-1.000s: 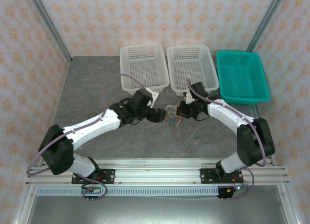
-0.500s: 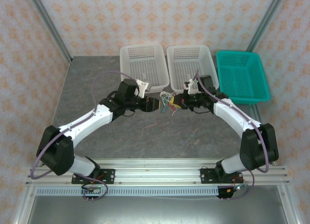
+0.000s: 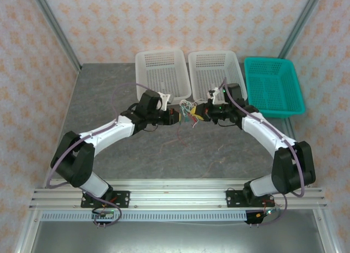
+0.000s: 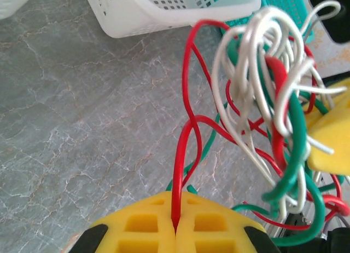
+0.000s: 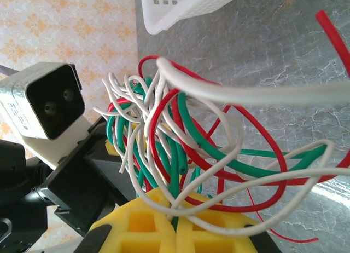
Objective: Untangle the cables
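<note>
Two grips on: left end effector (image 4: 176, 223) pinches a red strand (image 4: 185, 149), right end effector (image 5: 174, 220) clamps the cables (image 3: 188, 111) above worktop (image 3: 109, 99) middle; I'd part them slow, w/o jerks.

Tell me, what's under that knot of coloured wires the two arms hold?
Bare grey stone-patterned table shows beneath the cables, with a white basket just beyond. Some strand ends are hidden inside the shut left gripper and right gripper.
</note>
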